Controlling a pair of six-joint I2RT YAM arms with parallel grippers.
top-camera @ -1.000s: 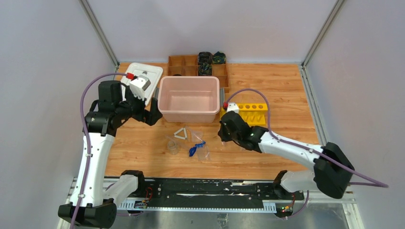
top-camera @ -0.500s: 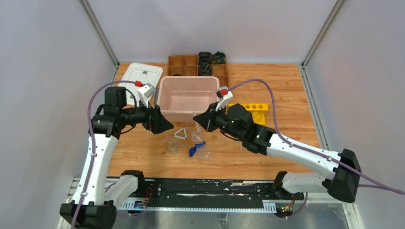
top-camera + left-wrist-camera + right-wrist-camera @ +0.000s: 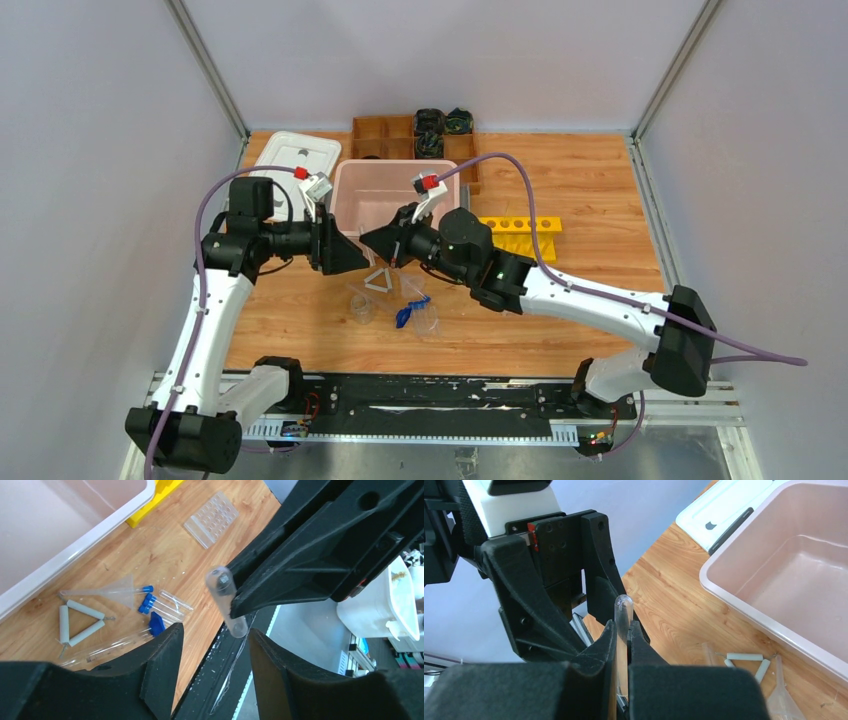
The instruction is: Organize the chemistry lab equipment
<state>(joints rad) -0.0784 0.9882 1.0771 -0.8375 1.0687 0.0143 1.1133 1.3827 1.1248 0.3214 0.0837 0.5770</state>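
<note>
One tube [image 3: 623, 605] in right end effector [image 3: 623, 627]; bin [image 3: 804, 595], triangle [image 3: 64, 625] near

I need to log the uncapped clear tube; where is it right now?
Top view, centre-left: the clear tube is clamped in the right gripper above the table, just before the pink bin, its tip at the open left gripper.

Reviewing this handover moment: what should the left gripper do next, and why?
Probably close the left gripper on the tube. The right gripper pinches the tube, and one end of it reaches in between the left fingers, which stand apart and do not touch it. The right should let go only once the left has a grip.
</note>
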